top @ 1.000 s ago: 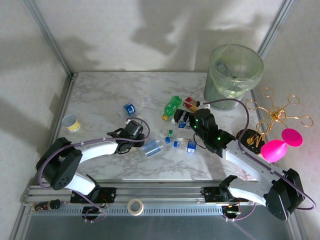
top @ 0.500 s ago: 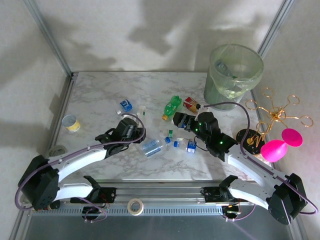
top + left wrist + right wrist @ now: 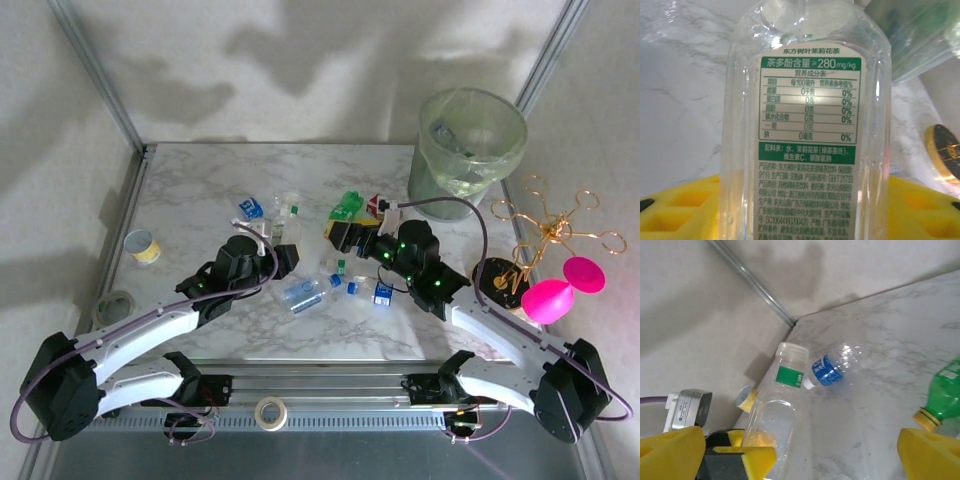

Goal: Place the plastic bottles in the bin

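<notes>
we see a clear bottle with a green-and-white label clamped between the yellow fingers of the left hand. it is gripped low on its body with the cap end pointing away from the wrist, and the hand is closed down onto it. from the right wrist this bottle stands tilted, with a white cap and a green band. in the top view it sits over the middle of the marble surface, left of the main cluster of bottles. just beyond it a blue-labelled bottle lies on its side, and a green bottle with a yellowish cap lies to the right. the right hand is spread wide and holds nothing; it hovers near the green bottle and faces the left hand. more small bottles lie scattered nearer the arms. the bin, green-lined, stands at the far right corner, well apart from the held bottle, and something blue shows inside it. a yellow-banded cup sits near the left edge. a tape roll rests on the rail by the arm bases.
</notes>
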You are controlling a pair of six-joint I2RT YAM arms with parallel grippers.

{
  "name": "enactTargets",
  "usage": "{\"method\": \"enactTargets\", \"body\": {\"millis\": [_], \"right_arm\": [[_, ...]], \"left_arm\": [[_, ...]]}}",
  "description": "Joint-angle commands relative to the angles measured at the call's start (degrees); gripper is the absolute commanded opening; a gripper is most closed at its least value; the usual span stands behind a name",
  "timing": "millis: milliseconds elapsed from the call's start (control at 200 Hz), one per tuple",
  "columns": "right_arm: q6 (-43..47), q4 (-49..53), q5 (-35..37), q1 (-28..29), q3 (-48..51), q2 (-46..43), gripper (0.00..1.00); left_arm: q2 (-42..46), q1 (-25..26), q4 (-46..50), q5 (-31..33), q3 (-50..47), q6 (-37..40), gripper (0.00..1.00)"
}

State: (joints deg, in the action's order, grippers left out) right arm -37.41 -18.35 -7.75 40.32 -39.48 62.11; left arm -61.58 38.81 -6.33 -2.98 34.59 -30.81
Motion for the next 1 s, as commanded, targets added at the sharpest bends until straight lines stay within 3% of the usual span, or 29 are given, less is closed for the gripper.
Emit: {"method": "enactTargets", "body": {"millis": [0,215,456,696,996], "right_arm": [[-1.15,-5.98,-4.29,1.35,-1.77,2.82,0.99],[-2.09,-10.06,-6.0,2.57,-3.47,7.86,0.98],[-2.56,-9.77,-3.85,2.59,-4.94,10.05,0.85],[-2.14,-7.72,-1.75,2.53,-5.69,11.1,0.59],[-0.57,-5.04,-1.56,2.27,-6.66,11.2,0.28]], "left_arm": [[1.53,1.04,-7.9,-5.07,-1.51,-0.37,0.0],[1.49,4.09,-11.33,-6.77,-2.62,2.09,0.0],[1.27,7.86,-10.97,-5.88,-2.41,5.61,0.0],[1.34,12.0,-8.66,-2.41,-2.4,8.39,0.0],[1.55,12.78,-9.48,-0.98,-2.31,8.92,0.0]]}}
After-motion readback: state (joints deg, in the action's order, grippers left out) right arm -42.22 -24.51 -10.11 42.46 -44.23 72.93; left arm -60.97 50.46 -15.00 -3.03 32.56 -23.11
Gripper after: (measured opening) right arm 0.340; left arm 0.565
